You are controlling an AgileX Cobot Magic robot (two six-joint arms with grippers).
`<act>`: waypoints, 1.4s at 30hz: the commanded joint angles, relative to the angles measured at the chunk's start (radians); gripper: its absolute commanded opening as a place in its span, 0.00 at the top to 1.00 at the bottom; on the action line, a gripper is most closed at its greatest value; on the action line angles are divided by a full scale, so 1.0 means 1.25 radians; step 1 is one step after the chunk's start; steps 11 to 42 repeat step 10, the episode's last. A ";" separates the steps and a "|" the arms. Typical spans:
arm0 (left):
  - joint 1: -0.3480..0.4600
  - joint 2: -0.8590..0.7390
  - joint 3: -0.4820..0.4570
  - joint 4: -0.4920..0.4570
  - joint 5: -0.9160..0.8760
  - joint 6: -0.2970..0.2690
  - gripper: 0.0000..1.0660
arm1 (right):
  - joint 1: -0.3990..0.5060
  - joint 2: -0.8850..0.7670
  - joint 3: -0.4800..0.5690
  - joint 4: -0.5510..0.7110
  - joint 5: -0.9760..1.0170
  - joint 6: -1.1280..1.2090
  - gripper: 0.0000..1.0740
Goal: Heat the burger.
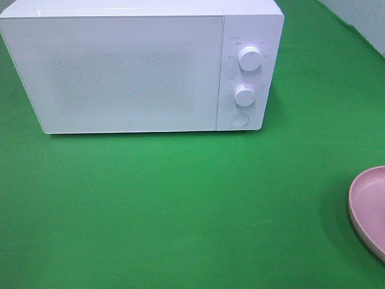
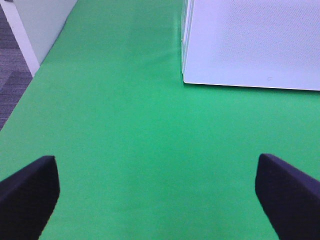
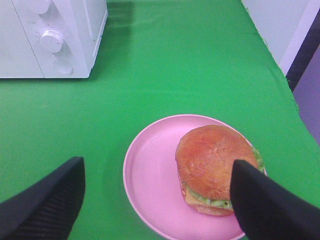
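Microwave (image 1: 132, 69), white, stands at the far side of the green bench (image 1: 180, 205) with its door shut; two round knobs (image 1: 249, 58) and a round button (image 1: 239, 118) sit one above the other on its right-hand panel. At the right edge of the exterior high view, near the front, only a part of the pink plate (image 1: 370, 208) shows.

In the right wrist view the whole plate (image 3: 150, 175) lies on the green cloth, well apart from the microwave's knob panel (image 3: 55, 40). The burger (image 3: 215, 162) sits on the plate, off-centre toward one side, with lettuce and cheese showing under its bun. The right hand (image 3: 157, 200) hangs over the plate with its fingers spread wide, gripping nothing; one dark finger (image 3: 265, 205) overlaps the burger's edge in the picture, but whether it touches cannot be told.

The left hand (image 2: 157, 192) is also spread fully, empty, over bare green cloth near the microwave's left front corner (image 2: 186, 77).
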 commanded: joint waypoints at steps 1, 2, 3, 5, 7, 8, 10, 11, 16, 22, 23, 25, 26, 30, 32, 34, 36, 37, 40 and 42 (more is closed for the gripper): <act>0.000 -0.023 -0.003 -0.006 -0.010 -0.004 0.07 | -0.005 -0.012 0.001 0.002 -0.012 -0.006 0.30; 0.000 -0.023 -0.003 -0.006 -0.010 -0.004 0.07 | -0.005 -0.012 0.001 0.002 -0.012 -0.006 0.30; 0.000 -0.023 -0.003 -0.006 -0.010 -0.004 0.07 | -0.005 -0.012 0.001 0.002 -0.012 -0.006 0.30; 0.000 -0.023 -0.003 -0.006 -0.010 -0.004 0.07 | -0.005 -0.012 0.001 0.002 -0.012 -0.006 0.30; 0.000 -0.023 -0.003 -0.006 -0.010 -0.004 0.07 | -0.005 -0.012 0.001 0.002 -0.012 -0.006 0.30; 0.000 -0.023 -0.003 -0.006 -0.010 -0.004 0.07 | -0.005 -0.012 0.001 0.002 -0.012 -0.006 0.30; 0.000 -0.023 -0.003 -0.006 -0.010 -0.004 0.07 | -0.005 -0.012 0.001 0.002 -0.012 -0.006 0.30; 0.000 -0.023 -0.003 -0.006 -0.010 -0.004 0.07 | -0.005 -0.012 0.001 0.002 -0.012 -0.006 0.30; 0.000 -0.023 -0.003 -0.006 -0.010 -0.004 0.07 | -0.005 -0.012 0.001 0.002 -0.012 -0.006 0.30; 0.000 -0.023 -0.003 -0.006 -0.010 -0.004 0.07 | -0.005 -0.012 0.001 0.002 -0.012 -0.006 0.30; 0.000 -0.023 -0.003 -0.006 -0.010 -0.004 0.07 | -0.005 -0.012 0.001 0.002 -0.012 -0.006 0.30; 0.000 -0.023 -0.003 -0.006 -0.010 -0.004 0.07 | -0.005 -0.012 0.001 0.002 -0.012 -0.006 0.30; 0.000 -0.023 -0.003 -0.006 -0.010 -0.004 0.07 | -0.005 -0.012 0.001 0.002 -0.012 -0.006 0.30; 0.000 -0.023 -0.003 -0.006 -0.010 -0.004 0.07 | -0.005 -0.012 0.001 0.002 -0.012 -0.006 0.30; 0.000 -0.023 -0.003 -0.006 -0.010 -0.004 0.07 | -0.005 -0.012 0.001 0.002 -0.012 -0.006 0.30; 0.000 -0.023 -0.003 -0.006 -0.010 -0.004 0.07 | -0.005 -0.012 0.001 0.002 -0.012 -0.006 0.30; 0.000 -0.023 -0.003 -0.006 -0.010 -0.004 0.07 | -0.005 -0.012 0.001 0.002 -0.012 -0.006 0.30; 0.000 -0.023 -0.003 -0.006 -0.010 -0.004 0.07 | -0.005 -0.012 0.001 0.002 -0.012 -0.006 0.30; 0.000 -0.023 -0.003 -0.006 -0.010 -0.004 0.07 | -0.005 -0.012 0.001 0.002 -0.012 -0.006 0.30; 0.000 -0.023 -0.003 -0.006 -0.010 -0.004 0.07 | -0.005 -0.012 0.001 0.002 -0.012 -0.006 0.30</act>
